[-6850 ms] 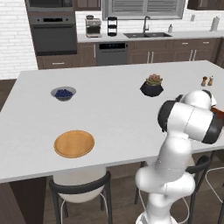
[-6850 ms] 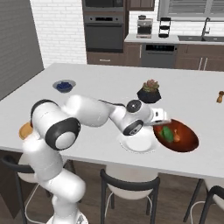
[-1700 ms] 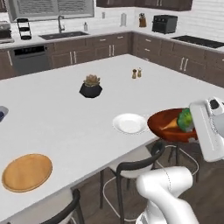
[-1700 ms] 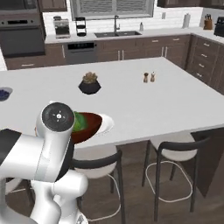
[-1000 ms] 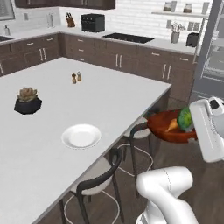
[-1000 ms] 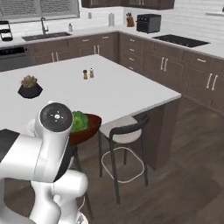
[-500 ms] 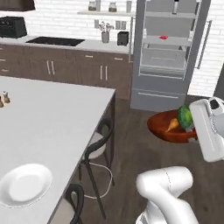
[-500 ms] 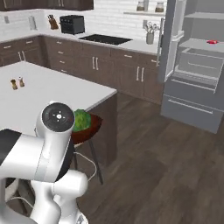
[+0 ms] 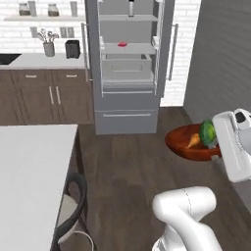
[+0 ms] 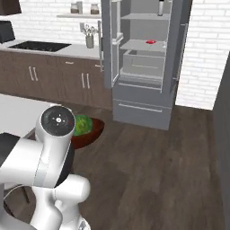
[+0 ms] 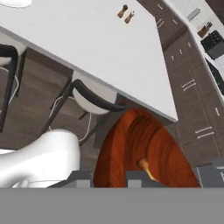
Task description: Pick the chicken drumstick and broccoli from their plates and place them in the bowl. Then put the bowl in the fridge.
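Note:
The reddish-brown bowl (image 9: pixel 188 145) hangs in the air over the dark floor, my gripper (image 11: pixel 109 178) shut on its rim. Inside it lie the golden chicken drumstick (image 9: pixel 194 141) and the dark green broccoli (image 9: pixel 208 131). From the right base view the bowl (image 10: pixel 93 130) and the broccoli (image 10: pixel 81 124) peek out behind my arm. The hand view looks into the bowl (image 11: pixel 140 146), with the drumstick's bone end (image 11: pixel 144 165) showing. The grey fridge (image 9: pixel 130 63) stands straight ahead with its doors open, shelves and drawers visible. A sliver of the white plate (image 11: pixel 13 2) lies on the island.
The island counter (image 9: pixel 29 171) with a dark stool (image 9: pixel 73 201) is at my left. Brown cabinets (image 9: pixel 44 98) with a pale countertop run left of the fridge. A grey wall (image 9: pixel 225 59) rises on the right. Salt and pepper shakers (image 11: pixel 125 13) stand on the island.
The whole view has swung from the island toward the fridge, which now faces me and looks nearer, so the base has moved. The bowl stays in my shut gripper with both foods inside.

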